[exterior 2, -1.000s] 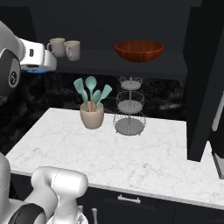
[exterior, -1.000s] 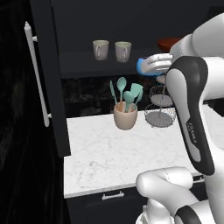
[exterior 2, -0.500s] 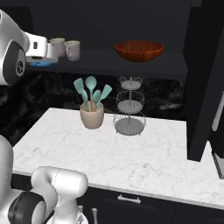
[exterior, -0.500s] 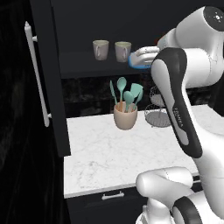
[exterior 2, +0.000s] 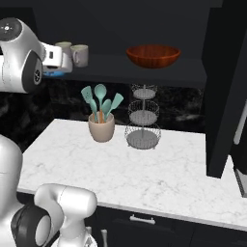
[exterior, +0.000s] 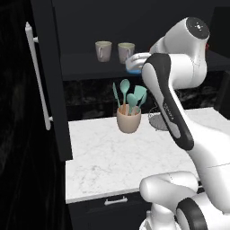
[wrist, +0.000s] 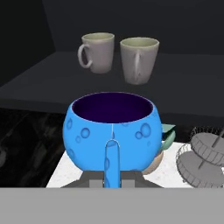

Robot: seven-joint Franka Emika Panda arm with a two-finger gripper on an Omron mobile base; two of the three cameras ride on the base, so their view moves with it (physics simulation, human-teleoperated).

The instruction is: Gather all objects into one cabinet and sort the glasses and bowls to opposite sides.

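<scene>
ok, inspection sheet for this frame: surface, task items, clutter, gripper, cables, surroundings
Surface: white marble counter, beneath the dark cabinet shelf.
Job's things: two grey-beige cups side by side on the shelf's left; wide red-brown bowl on its right; small bright blue mug held off the shelf, in front of the cups.
Clutter: beige pot of teal spoons; tiered wire stand.
Gripper: gripper shut on the blue mug.
Cables: nothing seen.
Surroundings: open black cabinet door with white bar handle; drawer front below.

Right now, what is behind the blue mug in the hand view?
Behind the blue mug, two grey cups stand on the cabinet shelf. The mug covers the shelf's front edge directly behind it.
</scene>
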